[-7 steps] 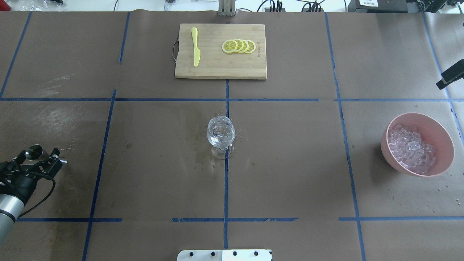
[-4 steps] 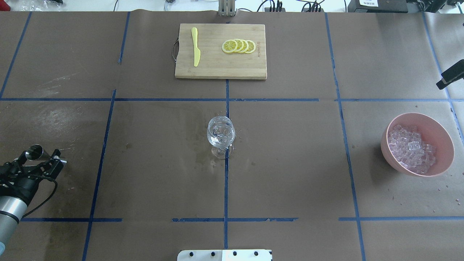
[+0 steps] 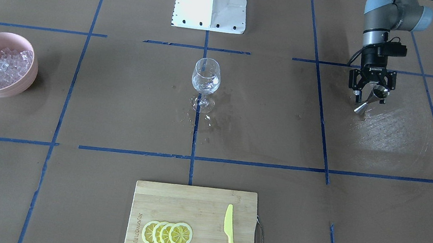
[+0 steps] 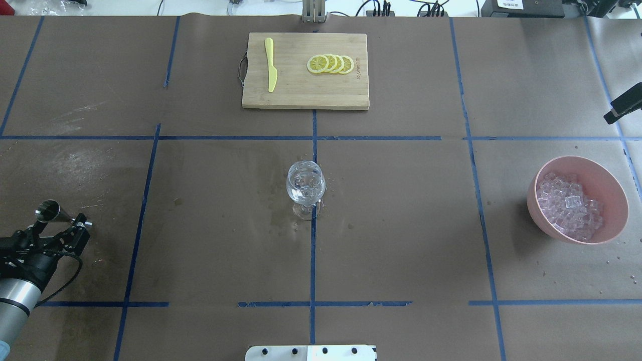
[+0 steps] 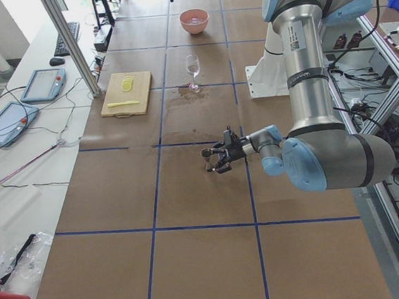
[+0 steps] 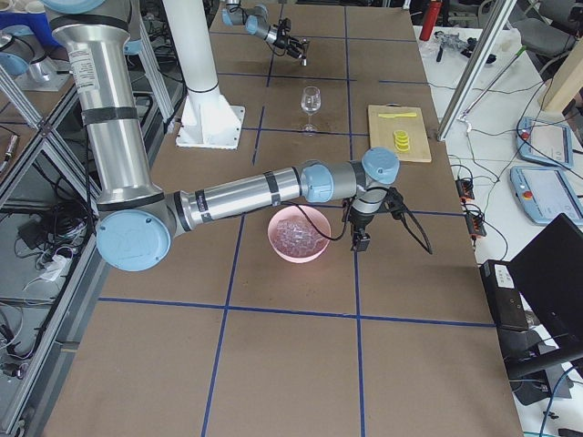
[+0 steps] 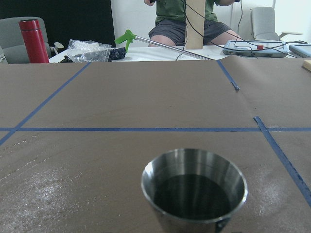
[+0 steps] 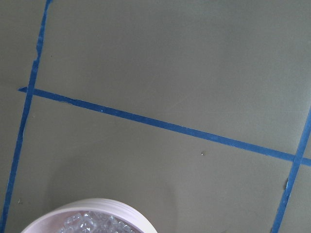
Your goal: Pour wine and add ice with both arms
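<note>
The left gripper (image 3: 370,99), low at the left edge of the overhead view, has its jaws spread wider than the steel jigger (image 7: 194,194) that stands between them, so it grips nothing. The wine (image 4: 305,189) sits in the wine glass (image 4: 306,173) at the frame's centre, with wet spots on the paper around its foot. The ice (image 4: 569,208) is heaped in the pink bowl (image 4: 604,176) at far right, with the right gripper (image 6: 362,238) just past it (whether its jaws are open or closed cannot be told). Slick chunks may well squirt from two fingers along the way, and a drop from too high could splash wine or tip the glass. A careless left swing might topple the jigger.
</note>
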Robot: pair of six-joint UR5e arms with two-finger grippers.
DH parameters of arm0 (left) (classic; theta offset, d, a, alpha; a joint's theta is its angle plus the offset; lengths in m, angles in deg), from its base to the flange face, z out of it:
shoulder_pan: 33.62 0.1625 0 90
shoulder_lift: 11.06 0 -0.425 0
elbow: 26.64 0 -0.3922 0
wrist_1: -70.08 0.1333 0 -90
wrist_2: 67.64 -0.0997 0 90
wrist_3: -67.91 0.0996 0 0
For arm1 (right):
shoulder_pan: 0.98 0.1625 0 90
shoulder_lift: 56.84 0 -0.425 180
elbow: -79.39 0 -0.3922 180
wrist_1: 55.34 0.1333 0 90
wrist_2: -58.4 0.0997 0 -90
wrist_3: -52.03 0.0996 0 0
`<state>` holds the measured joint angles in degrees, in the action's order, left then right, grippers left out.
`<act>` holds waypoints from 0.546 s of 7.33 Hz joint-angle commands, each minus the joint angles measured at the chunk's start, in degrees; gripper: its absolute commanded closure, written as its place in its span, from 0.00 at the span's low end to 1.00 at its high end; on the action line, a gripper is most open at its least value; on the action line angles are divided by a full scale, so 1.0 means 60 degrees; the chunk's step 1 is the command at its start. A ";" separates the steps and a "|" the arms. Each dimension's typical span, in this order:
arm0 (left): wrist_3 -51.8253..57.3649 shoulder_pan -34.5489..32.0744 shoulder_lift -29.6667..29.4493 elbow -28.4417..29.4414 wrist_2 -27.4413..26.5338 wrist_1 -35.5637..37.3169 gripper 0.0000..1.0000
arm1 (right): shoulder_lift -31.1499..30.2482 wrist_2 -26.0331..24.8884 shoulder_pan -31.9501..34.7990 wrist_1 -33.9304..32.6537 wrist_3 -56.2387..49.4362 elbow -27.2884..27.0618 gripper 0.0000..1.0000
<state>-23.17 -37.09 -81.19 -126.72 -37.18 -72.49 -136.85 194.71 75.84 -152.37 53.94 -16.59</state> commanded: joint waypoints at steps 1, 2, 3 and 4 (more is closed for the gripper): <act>-0.0010 0.0081 -0.0001 0.0009 0.0020 -0.0013 0.34 | 0.0018 0.0001 0.0000 0.0000 0.0004 0.0000 0.00; -0.0010 0.0095 -0.0001 -0.0006 0.0020 -0.0013 0.38 | 0.0004 0.0001 0.0000 0.0000 0.0004 0.0000 0.00; -0.0010 0.0096 -0.0001 -0.0020 0.0020 -0.0013 0.41 | 0.0004 0.0001 0.0000 0.0000 -0.0010 0.0029 0.00; -0.0010 0.0096 0.0014 -0.0021 -0.0009 -0.0013 0.41 | 0.0004 0.0001 0.0000 0.0000 -0.0011 0.0030 0.00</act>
<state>-23.23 -36.55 -81.19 -126.79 -37.09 -72.57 -136.81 194.72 75.84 -152.37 53.91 -16.47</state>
